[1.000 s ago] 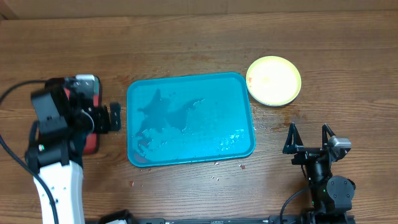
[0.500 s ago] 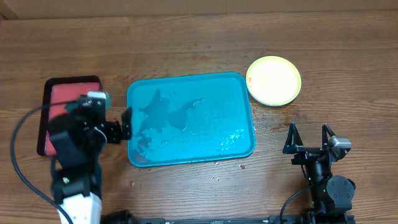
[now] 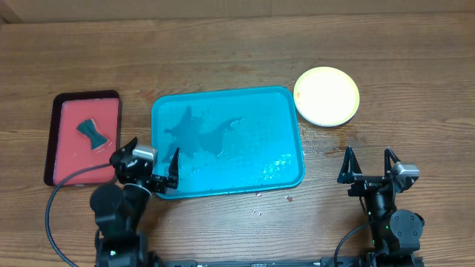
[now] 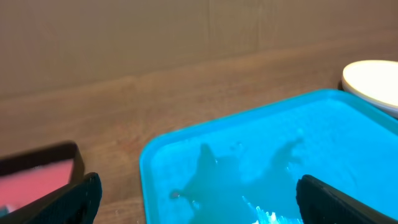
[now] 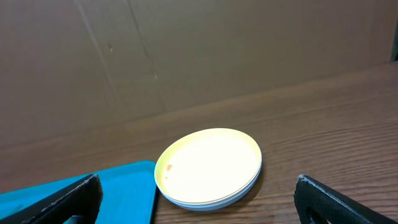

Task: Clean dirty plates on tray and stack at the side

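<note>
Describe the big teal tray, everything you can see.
The teal-blue rectangular plastic tray has rounded corners and a raised rim. It lies flat on the wooden table. No plates on it; its floor shows darker wet patches. A stack of round plastic plates, yellow-green on top, sits just off its far right corner. The open left hand hangs over its front left edge; contact unclear.

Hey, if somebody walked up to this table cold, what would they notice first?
The big teal tray in the middle of the table, streaked with wet patches and holding no plates. Just off its far right corner sit the stacked plates, yellow-green on top. To the left, a red tray carries a small dark bow-shaped piece.
</note>
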Robot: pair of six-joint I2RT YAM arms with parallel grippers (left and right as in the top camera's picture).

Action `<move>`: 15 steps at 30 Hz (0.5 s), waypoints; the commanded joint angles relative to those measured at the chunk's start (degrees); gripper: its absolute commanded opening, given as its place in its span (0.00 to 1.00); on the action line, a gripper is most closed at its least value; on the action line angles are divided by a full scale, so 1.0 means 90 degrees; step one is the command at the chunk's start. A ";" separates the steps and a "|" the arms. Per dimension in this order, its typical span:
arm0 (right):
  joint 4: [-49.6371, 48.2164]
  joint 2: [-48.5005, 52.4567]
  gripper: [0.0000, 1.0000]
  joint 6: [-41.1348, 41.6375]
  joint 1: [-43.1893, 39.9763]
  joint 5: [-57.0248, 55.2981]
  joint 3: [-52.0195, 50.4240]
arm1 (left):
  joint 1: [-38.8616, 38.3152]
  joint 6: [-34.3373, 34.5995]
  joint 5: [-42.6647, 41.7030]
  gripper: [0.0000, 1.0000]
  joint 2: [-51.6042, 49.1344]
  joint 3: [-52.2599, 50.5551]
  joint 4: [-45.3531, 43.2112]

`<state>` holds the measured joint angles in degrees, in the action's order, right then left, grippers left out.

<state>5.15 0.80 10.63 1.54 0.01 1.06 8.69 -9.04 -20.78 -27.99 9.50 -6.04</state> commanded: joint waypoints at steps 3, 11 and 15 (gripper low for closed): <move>-0.0036 -0.0070 1.00 -0.0024 0.0032 0.0002 -0.0066 | -0.0097 0.0661 0.0573 1.00 0.0848 -0.0721 -0.0493; -0.0036 -0.0068 1.00 -0.0024 0.0032 0.0002 -0.0066 | -0.0481 0.0869 0.1372 1.00 0.1848 -0.1025 -0.0015; -0.0036 -0.0068 1.00 -0.0024 0.0032 0.0002 -0.0066 | -0.0697 0.0889 0.1698 1.00 0.2239 -0.1025 0.0493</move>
<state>5.15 0.78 10.66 1.54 -0.01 1.06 3.66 -2.61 -9.80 -10.37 0.56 -3.66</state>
